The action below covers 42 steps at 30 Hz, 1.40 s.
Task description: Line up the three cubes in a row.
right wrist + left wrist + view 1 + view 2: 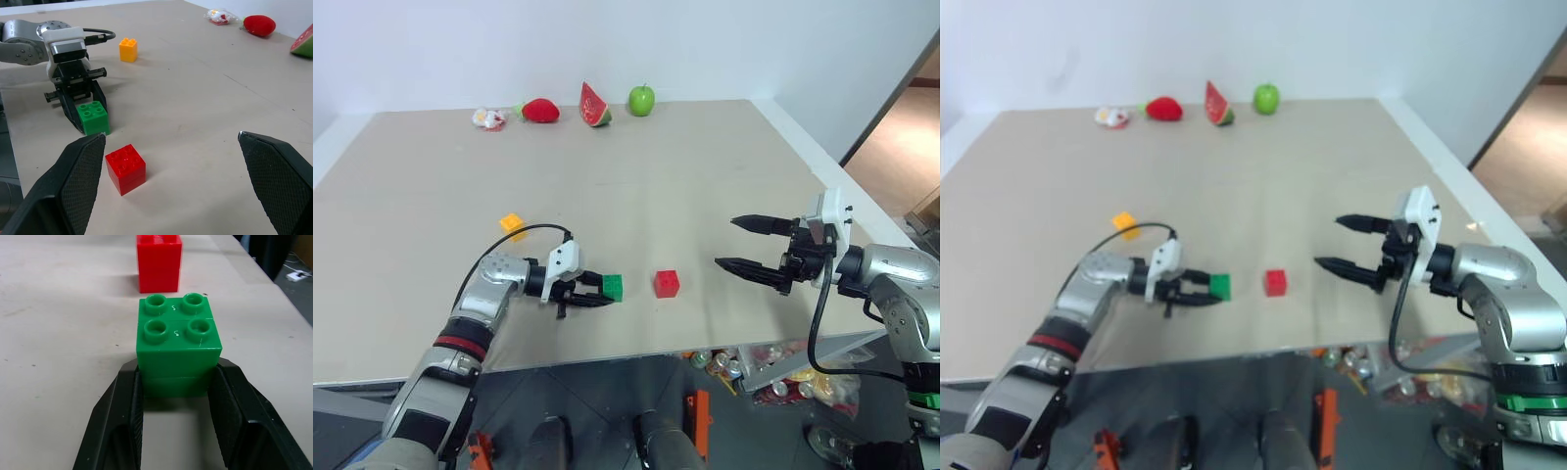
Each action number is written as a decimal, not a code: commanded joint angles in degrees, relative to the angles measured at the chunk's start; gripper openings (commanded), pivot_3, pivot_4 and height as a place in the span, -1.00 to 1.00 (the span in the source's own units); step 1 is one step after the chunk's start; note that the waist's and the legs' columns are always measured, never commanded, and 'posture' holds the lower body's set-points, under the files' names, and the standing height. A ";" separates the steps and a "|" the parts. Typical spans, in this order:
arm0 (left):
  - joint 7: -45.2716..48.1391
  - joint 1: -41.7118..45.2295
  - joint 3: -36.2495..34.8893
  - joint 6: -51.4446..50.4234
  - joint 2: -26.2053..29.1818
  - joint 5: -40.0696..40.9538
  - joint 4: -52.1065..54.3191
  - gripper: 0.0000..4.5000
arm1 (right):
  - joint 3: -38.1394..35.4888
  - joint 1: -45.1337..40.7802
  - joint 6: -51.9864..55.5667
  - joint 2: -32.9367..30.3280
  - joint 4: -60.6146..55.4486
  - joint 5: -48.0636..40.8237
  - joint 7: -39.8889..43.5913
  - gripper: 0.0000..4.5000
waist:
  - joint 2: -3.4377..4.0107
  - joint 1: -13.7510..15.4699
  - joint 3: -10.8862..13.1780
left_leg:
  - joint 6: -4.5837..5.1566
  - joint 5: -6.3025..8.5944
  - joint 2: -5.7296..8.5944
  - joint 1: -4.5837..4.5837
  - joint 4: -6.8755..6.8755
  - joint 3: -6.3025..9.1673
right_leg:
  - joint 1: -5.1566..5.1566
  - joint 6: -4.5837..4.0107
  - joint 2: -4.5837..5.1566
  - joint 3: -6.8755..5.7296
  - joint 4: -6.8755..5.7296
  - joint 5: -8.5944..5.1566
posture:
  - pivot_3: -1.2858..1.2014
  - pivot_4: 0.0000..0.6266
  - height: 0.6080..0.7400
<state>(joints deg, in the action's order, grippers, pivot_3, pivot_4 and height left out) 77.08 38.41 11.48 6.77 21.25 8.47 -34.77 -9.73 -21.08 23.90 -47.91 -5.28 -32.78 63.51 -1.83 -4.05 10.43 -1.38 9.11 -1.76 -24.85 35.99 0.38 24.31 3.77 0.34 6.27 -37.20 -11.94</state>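
Between left gripper fingers: green cube; red cube just beside.

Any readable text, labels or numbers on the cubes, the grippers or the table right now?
No readable text anywhere.
Green studded plastic cube, held between the left gripper fingers: tiny raised marks between the studs, too small to read.
Red studded plastic cube: no marking visible.
Yellow-orange studded plastic cube: no marking visible.
Open right gripper and beige table: no labels.
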 commanded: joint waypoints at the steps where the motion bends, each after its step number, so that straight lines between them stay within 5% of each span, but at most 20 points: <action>1: -3.15 1.81 -1.04 2.78 0.07 -1.39 -2.92 0.15 | -1.40 -0.61 -0.12 -0.39 -0.91 -0.29 -0.11 1.00 | 0.00 0.04 0.00 | 0.01 -0.01 0.00 0.00 0.03 0.00 | -0.02 0.00 0.00 0.00 0.00 0.01 | 0.03 -0.52 1.00; 6: -0.28 0.25 -0.88 2.40 1.57 -0.12 -0.90 0.88 | -1.57 -0.54 -0.03 -0.54 -0.85 -0.31 -0.11 1.00 | 0.00 -0.17 0.00 | 0.02 -0.02 -0.01 0.00 0.12 -0.01 | -0.01 -0.02 0.01 0.01 0.00 0.07 | 0.03 -0.52 1.00; 15: 5.66 -9.68 -4.99 -9.50 13.69 7.05 16.41 0.88 | -1.63 -1.36 -0.08 -1.63 0.26 -0.08 1.09 1.00 | 0.01 -0.40 0.00 | 0.01 -0.01 -0.12 0.11 -0.44 -0.02 | 0.15 -0.16 -0.11 0.01 -0.01 -0.07 | 0.03 -0.52 1.00; 19: 0.42 -15.16 -12.80 -13.47 19.44 10.09 19.17 0.88 | 0.60 -4.95 -1.86 1.06 1.31 2.01 -1.69 1.00 | 0.03 -0.42 0.02 | 0.01 -0.01 -0.15 0.15 -0.49 -0.02 | 0.14 -0.24 -0.08 -0.04 -0.01 -0.13 | 0.03 -0.52 1.00; 23: -9.87 -16.69 -20.95 -16.81 19.22 12.21 17.05 0.88 | 3.99 -10.05 -0.37 9.16 -0.06 3.21 -8.98 1.00 | 0.02 -0.43 0.02 | 0.02 -0.02 -0.24 0.18 -0.35 -0.06 | 0.11 -0.31 -0.07 -0.13 -0.01 -0.03 | 0.03 -0.52 1.00; 29: -15.22 -19.16 -25.21 -12.26 20.12 10.50 9.99 0.88 | 11.08 -12.74 0.04 16.17 -0.70 4.78 -9.22 1.00 | 0.02 -0.28 0.02 | 0.02 -0.02 -0.30 0.15 -0.37 -0.13 | 0.13 -0.34 -0.07 -0.19 0.00 0.00 | 0.03 -0.52 1.00; 42: -23.22 -3.74 -23.54 -1.18 16.29 6.01 -11.82 0.88 | 12.01 -13.61 -3.28 18.11 2.85 8.09 -8.36 1.00 | -0.02 1.18 -0.01 | -0.02 -0.03 -0.33 -0.32 -0.34 -0.12 | 0.60 -0.34 -0.11 -0.32 -0.01 0.08 | 0.03 -0.52 1.00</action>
<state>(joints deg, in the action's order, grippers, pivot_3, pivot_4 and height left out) 54.28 32.48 -11.82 3.70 37.61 15.10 -44.00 3.07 -34.36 21.86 -29.60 -1.36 -24.70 54.89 -1.85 -2.87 10.42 -1.40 9.08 -2.10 -25.16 35.65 0.25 24.91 3.44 0.23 5.95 -37.22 -11.86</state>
